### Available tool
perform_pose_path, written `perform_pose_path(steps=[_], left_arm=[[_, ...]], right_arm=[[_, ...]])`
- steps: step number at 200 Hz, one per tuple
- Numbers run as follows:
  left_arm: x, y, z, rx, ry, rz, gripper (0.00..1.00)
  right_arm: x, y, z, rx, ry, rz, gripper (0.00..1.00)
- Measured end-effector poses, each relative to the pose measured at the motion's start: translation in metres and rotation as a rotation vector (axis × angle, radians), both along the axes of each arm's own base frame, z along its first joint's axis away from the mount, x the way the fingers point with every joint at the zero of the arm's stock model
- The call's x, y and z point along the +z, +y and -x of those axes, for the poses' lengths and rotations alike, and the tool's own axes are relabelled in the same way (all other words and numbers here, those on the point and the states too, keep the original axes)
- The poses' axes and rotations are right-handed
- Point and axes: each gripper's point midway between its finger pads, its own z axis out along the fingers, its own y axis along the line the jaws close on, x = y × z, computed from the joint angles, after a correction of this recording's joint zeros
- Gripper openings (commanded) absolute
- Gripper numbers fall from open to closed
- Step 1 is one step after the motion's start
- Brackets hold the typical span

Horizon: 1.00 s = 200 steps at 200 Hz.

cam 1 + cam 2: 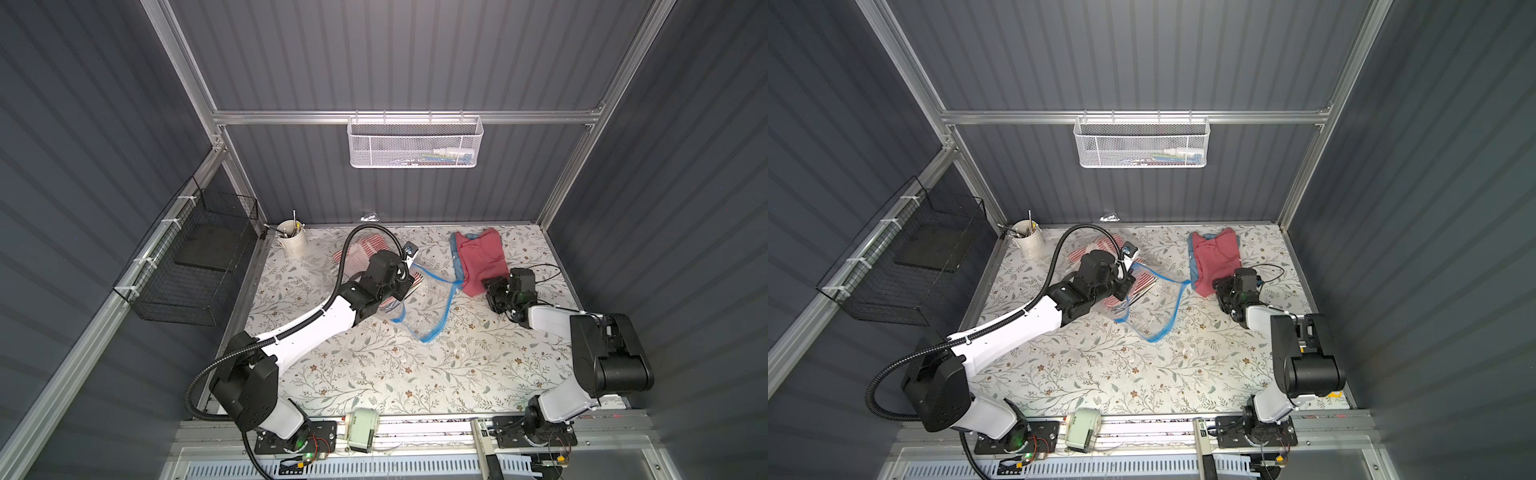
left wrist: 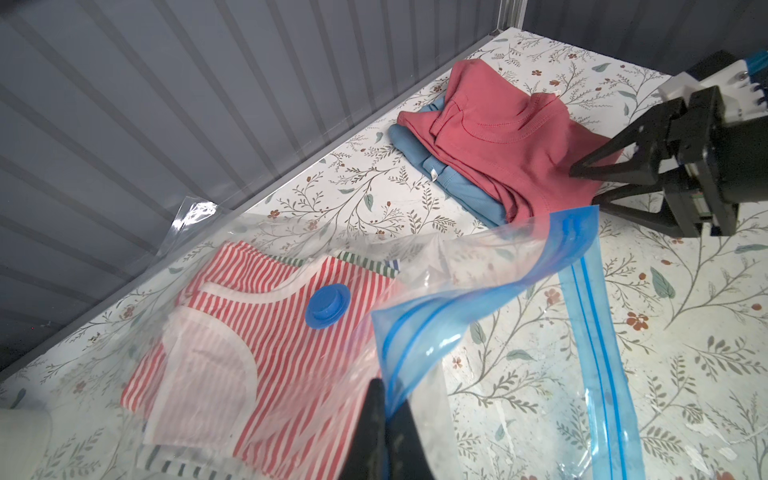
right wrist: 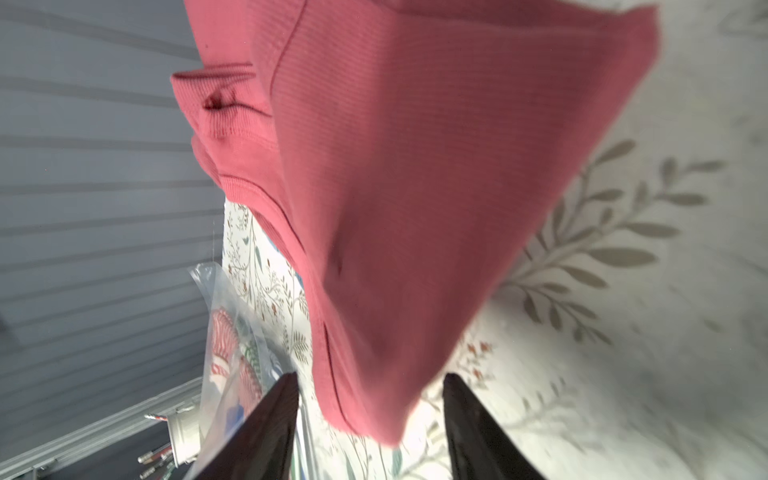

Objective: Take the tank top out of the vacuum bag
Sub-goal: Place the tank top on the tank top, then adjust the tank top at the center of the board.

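Clear plastic, the vacuum bag lay on the desk in both top views, its mouth under the left hand. Left wrist: that hand pinched the slippery zip strip tight; striped tops lay inside, beyond its tips. Right wrist: the right hand gaped empty, the soft, light pink tank top just ahead, outside the bag, likely best taken by its hem.

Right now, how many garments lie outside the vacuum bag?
2: the pink top lies on the blue garment, beside the right gripper. Others could be hidden under them.
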Motion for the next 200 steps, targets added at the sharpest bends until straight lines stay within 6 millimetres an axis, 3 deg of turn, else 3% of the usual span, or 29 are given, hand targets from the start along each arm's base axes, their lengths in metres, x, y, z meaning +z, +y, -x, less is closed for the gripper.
perform_pose_path(steps=[36, 45, 81, 96, 110, 135, 172, 200], left_arm=[[0.000, 0.003, -0.002, 0.020, -0.006, -0.005, 0.00], [0.001, 0.007, -0.005, 0.041, -0.015, -0.011, 0.00], [0.004, 0.039, -0.027, 0.157, -0.027, -0.015, 0.00], [0.005, 0.050, -0.034, 0.199, -0.026, -0.014, 0.00], [0.007, 0.058, -0.039, 0.238, -0.031, -0.015, 0.00], [0.013, 0.068, -0.045, 0.286, -0.034, -0.009, 0.00], [0.014, 0.078, -0.050, 0.324, -0.025, 0.001, 0.00], [0.012, 0.079, -0.050, 0.328, -0.019, 0.000, 0.00]], right_arm=[[0.015, 0.000, 0.018, 0.074, 0.037, 0.174, 0.58], [0.026, 0.004, 0.015, 0.116, 0.045, 0.245, 0.59], [0.081, 0.025, -0.029, 0.271, 0.006, 0.490, 0.57], [0.086, 0.029, -0.047, 0.321, 0.019, 0.566, 0.57], [0.078, 0.032, -0.058, 0.377, 0.064, 0.633, 0.55], [0.046, 0.041, -0.072, 0.492, 0.177, 0.734, 0.49], [0.005, 0.057, -0.072, 0.635, 0.307, 0.829, 0.48], [-0.005, 0.057, -0.072, 0.670, 0.357, 0.885, 0.44]])
